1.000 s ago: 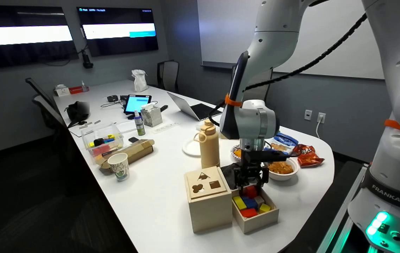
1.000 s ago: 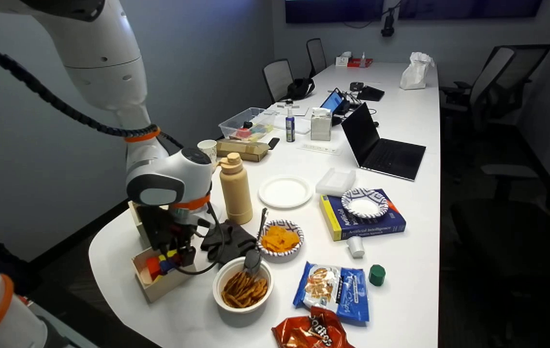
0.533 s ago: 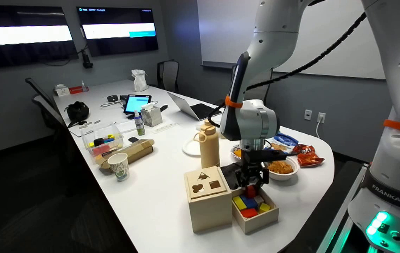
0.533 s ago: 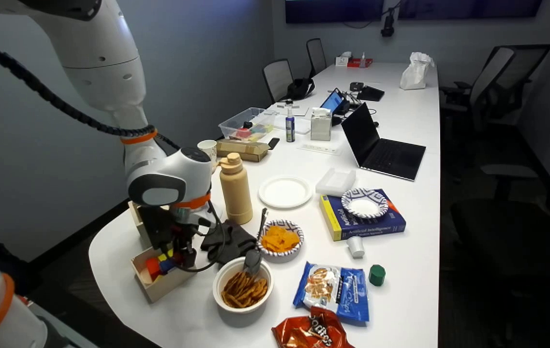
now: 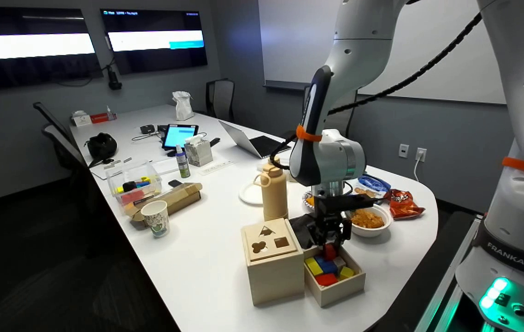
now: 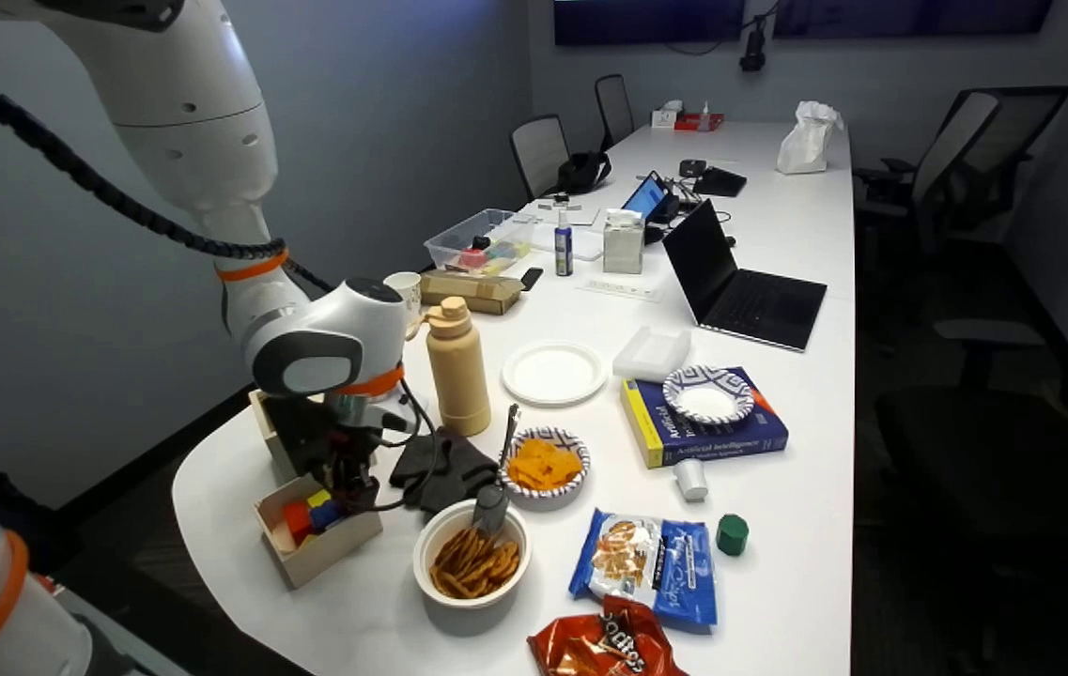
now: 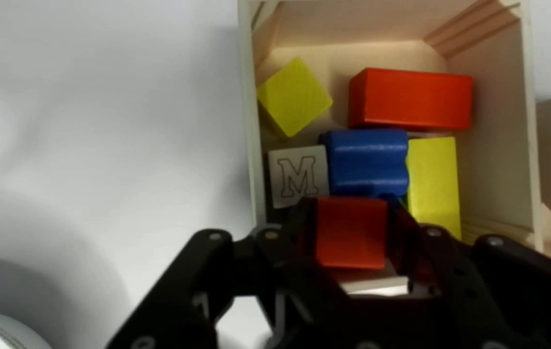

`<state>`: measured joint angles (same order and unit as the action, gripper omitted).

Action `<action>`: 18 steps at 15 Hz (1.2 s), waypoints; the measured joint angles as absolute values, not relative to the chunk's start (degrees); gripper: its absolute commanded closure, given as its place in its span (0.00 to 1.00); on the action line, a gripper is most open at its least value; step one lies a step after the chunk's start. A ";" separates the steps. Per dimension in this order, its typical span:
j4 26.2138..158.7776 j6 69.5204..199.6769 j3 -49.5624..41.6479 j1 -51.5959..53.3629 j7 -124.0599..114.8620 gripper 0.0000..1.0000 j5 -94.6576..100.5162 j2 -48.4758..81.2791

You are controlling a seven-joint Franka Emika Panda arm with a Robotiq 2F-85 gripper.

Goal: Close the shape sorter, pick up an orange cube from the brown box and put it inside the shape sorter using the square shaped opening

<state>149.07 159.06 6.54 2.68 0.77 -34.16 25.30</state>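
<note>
My gripper (image 5: 329,245) points down into the far end of the brown box (image 5: 342,293), a pale wooden tray of blocks. Its fingers are shut on the orange cube (image 7: 351,232), a red-orange block whose square face shows between them in the wrist view. Whether the cube's underside touches the box floor I cannot tell. Right beside the box stands the shape sorter (image 5: 276,281), its lid (image 5: 273,256) on top. The lid carries a square opening (image 5: 281,242), a clover-like one and a pointed one. In an exterior view the arm partly hides the sorter (image 6: 263,424).
Also in the box lie a red-orange oblong block (image 7: 411,99), a blue block (image 7: 367,162), a yellow diamond-topped block (image 7: 294,97), a yellow oblong (image 7: 432,184) and an M block (image 7: 299,177). A tall bottle (image 5: 274,193) stands behind the sorter; a snack bowl (image 6: 472,554) is near the box.
The jaws have come together on the orange cube. The wrist has shifted and tilted slightly, so more of the blocks in the box shows in an exterior view.
</note>
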 measured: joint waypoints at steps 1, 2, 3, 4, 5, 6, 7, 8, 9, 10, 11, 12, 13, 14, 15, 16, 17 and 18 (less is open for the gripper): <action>149.52 158.32 6.30 2.83 -0.76 0.86 -32.07 24.36; 150.08 157.41 5.96 3.11 -2.49 0.86 -29.74 23.10; 150.64 156.41 5.61 3.43 -4.13 0.86 -27.49 21.66; 151.10 155.16 5.37 3.65 -5.58 0.86 -25.49 20.10; 151.57 153.87 5.22 3.82 -6.83 0.86 -23.66 18.36; 151.89 152.48 5.08 3.92 -7.94 0.86 -21.95 16.65; 152.10 151.00 4.89 4.03 -9.01 0.86 -20.36 14.95; 152.17 149.50 4.76 4.08 -9.91 0.36 -18.94 13.41; 152.18 148.08 4.71 4.08 -10.37 0.34 -17.94 12.06; 152.16 146.92 4.70 4.08 -10.68 0.28 -17.27 11.01; 152.11 146.13 4.74 4.08 -10.72 0.20 -17.12 10.31; 152.07 145.82 4.80 4.08 -10.72 0.13 -17.12 10.03; 152.06 145.81 4.93 4.08 -10.72 0.06 -17.20 10.07; 152.05 145.81 5.07 4.08 -10.70 0.01 -17.50 10.28; 152.05 145.81 5.23 4.07 -10.69 0.00 -17.91 10.61; 152.05 145.83 5.46 4.06 -10.55 0.00 -18.75 11.02; 152.04 145.88 5.74 4.05 -10.30 0.00 -19.87 11.50; 151.98 145.95 6.04 4.05 -9.94 0.00 -21.13 12.09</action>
